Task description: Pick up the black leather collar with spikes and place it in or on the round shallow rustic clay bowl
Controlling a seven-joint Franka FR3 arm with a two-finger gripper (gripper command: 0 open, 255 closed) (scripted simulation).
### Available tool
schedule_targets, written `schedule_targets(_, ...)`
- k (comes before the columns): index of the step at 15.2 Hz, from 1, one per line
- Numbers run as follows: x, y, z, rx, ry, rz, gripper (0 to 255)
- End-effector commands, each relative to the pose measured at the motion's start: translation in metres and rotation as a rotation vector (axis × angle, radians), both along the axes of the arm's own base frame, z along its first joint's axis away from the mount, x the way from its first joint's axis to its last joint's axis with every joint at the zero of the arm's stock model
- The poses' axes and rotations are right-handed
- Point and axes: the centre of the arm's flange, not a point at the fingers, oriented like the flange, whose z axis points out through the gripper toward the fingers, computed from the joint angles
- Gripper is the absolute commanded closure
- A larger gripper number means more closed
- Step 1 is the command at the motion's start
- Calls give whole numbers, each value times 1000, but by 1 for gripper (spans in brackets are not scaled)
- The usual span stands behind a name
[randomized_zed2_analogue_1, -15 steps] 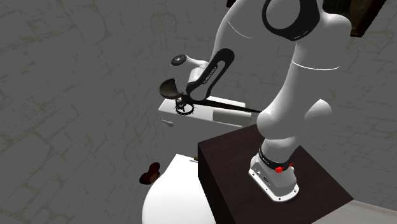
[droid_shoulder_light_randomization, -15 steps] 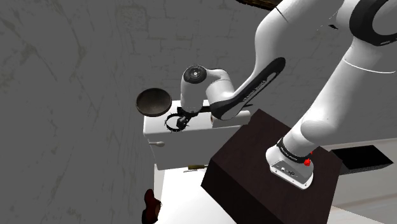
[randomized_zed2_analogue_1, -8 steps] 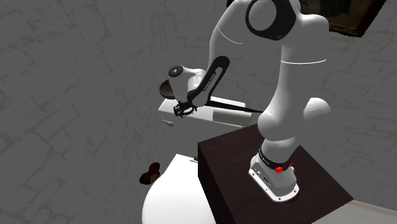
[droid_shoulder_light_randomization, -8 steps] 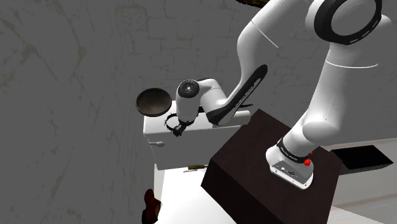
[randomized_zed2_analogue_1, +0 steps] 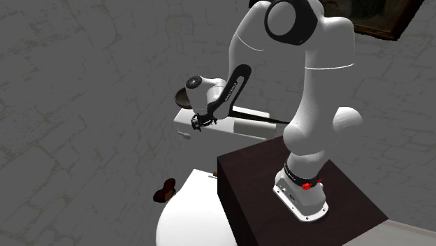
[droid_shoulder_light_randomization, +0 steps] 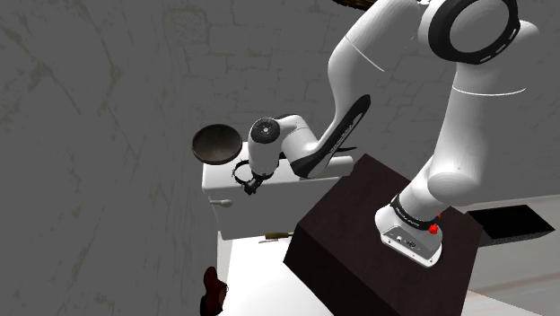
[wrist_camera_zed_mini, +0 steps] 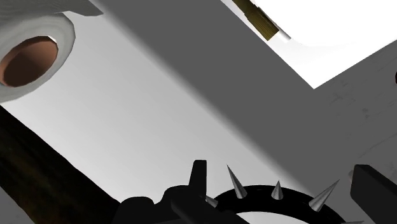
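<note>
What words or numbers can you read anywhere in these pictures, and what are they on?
No text here can be read.
On the arm's black strip: tiny pale marks, too small to read.
On the collar, bowl and roll: nothing written.

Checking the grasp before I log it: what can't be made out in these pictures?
Collar: wrist view, most of the ring cut off by the picture's edge.
Collar, shoulder view: partly covered by the gripper.
Bowl: second exterior view, largely behind the arm.
Small dark reddish thing by the shoulder view's lower edge: too small to identify.
</note>
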Motion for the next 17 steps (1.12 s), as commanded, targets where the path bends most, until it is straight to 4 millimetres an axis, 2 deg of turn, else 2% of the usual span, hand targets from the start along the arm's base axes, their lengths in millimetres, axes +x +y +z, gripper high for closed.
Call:
schedule_targets(1, 0, 0, 0, 0, 0, 0, 0)
schedule_targets(2, 0, 0, 0, 0, 0, 0, 0)
schedule_targets(3, 0, 0, 0, 0, 0, 0, 255)
schedule_targets(12, 0, 0, 0, 0, 0, 0, 255)
schedule_targets(17, 0, 0, 26, 0, 0, 0, 255)
